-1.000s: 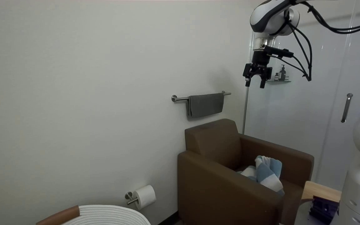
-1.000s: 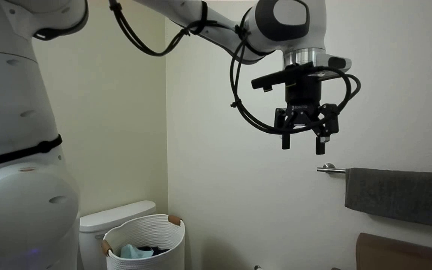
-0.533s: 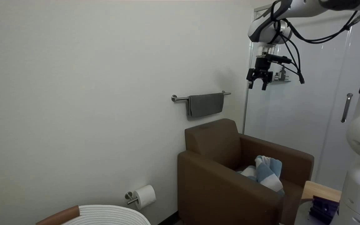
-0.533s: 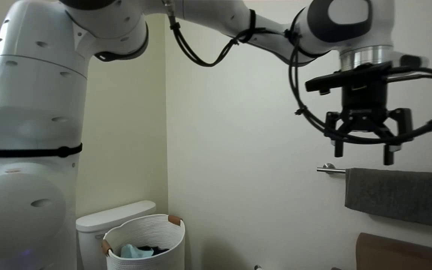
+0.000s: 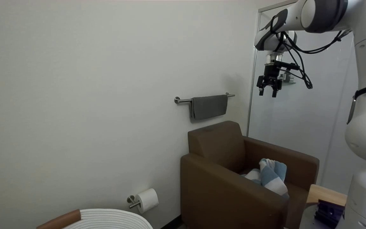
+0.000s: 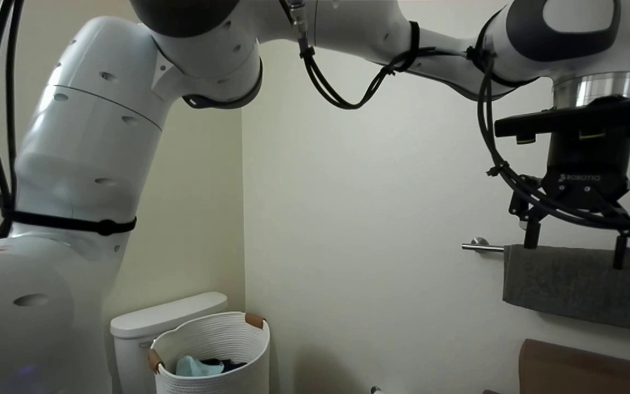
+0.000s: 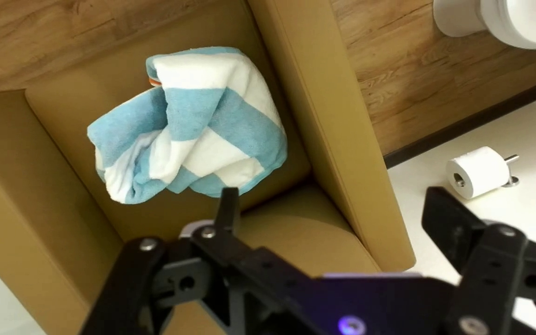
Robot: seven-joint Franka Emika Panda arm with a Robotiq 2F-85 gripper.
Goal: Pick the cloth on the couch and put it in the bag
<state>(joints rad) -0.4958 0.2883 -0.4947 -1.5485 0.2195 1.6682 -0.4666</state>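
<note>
The cloth (image 5: 273, 176) is a crumpled blue-and-white towel on the seat of the brown couch (image 5: 227, 187). In the wrist view the cloth (image 7: 203, 121) lies ahead of the gripper (image 7: 333, 191), beside one armrest (image 7: 328, 107). My gripper is open and empty, fingers pointing down, high above the couch in an exterior view (image 5: 267, 94). It also shows in an exterior view (image 6: 575, 251), in front of the grey towel. The bag is a white rope basket (image 6: 216, 386) with brown handles. It holds a light blue cloth and something dark. Its rim shows in an exterior view (image 5: 110, 216).
A grey towel (image 5: 210, 106) hangs on a wall bar near the couch back. A toilet paper roll (image 5: 148, 200) is on the wall. A toilet tank (image 6: 170, 314) stands behind the basket. A wooden tabletop (image 5: 327, 194) and a dark purple object (image 5: 329, 213) are near the robot base.
The arm has swung over toward the couch, away from the basket side, and the gripper has come down somewhat. The gripper stays open. The cloth and basket have not moved.
</note>
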